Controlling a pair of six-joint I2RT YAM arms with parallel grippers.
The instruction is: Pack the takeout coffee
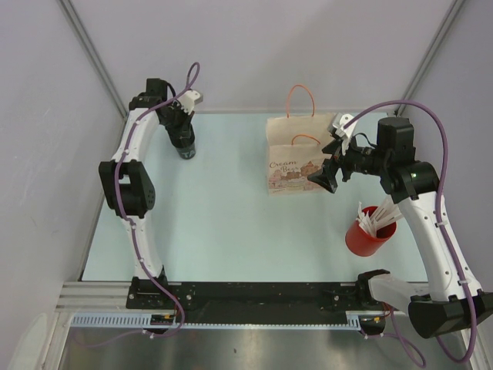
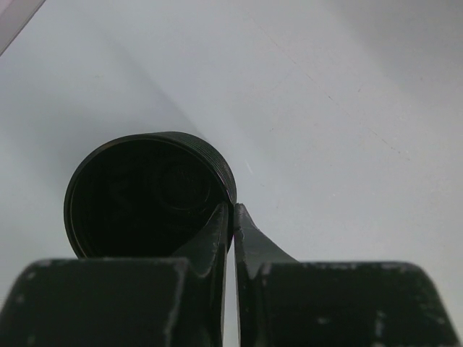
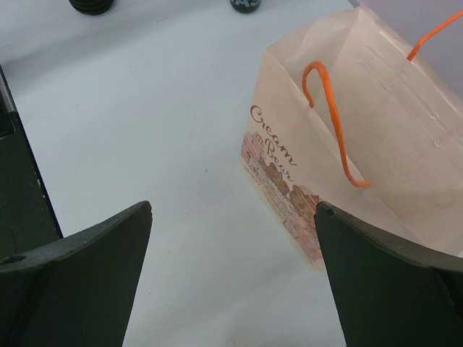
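The takeout coffee is a dark cup (image 1: 186, 148) standing at the far left of the table; in the left wrist view I look down into its ribbed black mouth (image 2: 145, 195). My left gripper (image 1: 183, 132) comes down on it from above and is shut on the cup's rim (image 2: 233, 210), one finger inside the wall and one outside. A paper bag (image 1: 296, 158) with orange handles and a "Cream Bear" print stands upright at the far centre. My right gripper (image 1: 327, 179) hangs wide open just beside the bag's right front edge (image 3: 362, 130), holding nothing (image 3: 233, 210).
A red cup (image 1: 370, 231) full of white stirrers stands at the right, under my right arm. The table's far edge meets the walls right behind the bag and the coffee cup.
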